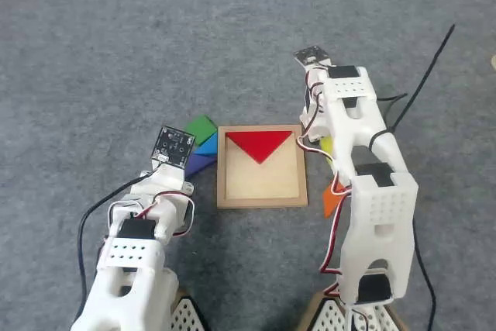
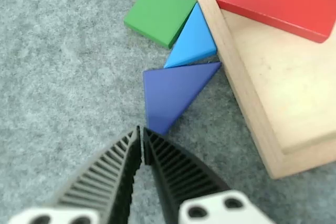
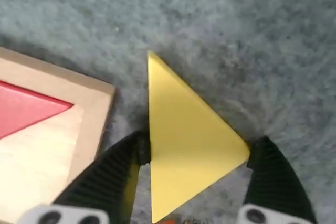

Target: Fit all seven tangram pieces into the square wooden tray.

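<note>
The square wooden tray (image 1: 261,196) lies between the arms, with a red triangle (image 1: 259,145) in its far part. Left of the tray lie a green square (image 2: 160,12), a light blue triangle (image 2: 193,40) and a dark blue triangle (image 2: 173,94). My left gripper (image 2: 140,132) is shut and empty, its tips at the near corner of the dark blue triangle. A yellow triangle (image 3: 181,140) rests on the carpet beside the tray's (image 3: 97,111) right rim. My right gripper (image 3: 197,153) holds it, one finger on its long edge and one at its right corner.
An orange piece (image 1: 332,202) lies right of the tray, partly under the right arm (image 1: 356,137). The left arm (image 1: 167,191) stands at the near left. Grey carpet (image 1: 116,60) covers the whole table. A black cable (image 1: 422,75) runs off at the far right.
</note>
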`<state>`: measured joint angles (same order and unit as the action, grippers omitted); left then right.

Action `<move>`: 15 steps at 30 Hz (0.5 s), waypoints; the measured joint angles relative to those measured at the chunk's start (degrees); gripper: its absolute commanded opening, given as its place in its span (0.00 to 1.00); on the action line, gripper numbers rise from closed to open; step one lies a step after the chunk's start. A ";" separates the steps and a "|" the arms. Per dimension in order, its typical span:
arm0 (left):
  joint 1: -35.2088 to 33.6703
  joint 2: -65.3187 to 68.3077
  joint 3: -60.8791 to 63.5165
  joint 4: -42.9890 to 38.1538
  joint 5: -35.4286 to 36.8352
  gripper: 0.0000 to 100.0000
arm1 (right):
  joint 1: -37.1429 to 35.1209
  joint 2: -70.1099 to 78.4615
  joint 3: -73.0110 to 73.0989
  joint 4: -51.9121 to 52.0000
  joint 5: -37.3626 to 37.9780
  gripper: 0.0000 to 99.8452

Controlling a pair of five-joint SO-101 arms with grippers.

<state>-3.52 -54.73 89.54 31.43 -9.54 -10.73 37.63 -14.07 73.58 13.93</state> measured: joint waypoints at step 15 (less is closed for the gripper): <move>0.00 0.00 0.00 0.00 0.00 0.01 | -0.09 -6.51 4.40 0.18 -2.55 0.24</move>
<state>-3.52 -54.73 89.54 31.43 -9.54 -10.81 31.12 -9.67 73.76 11.38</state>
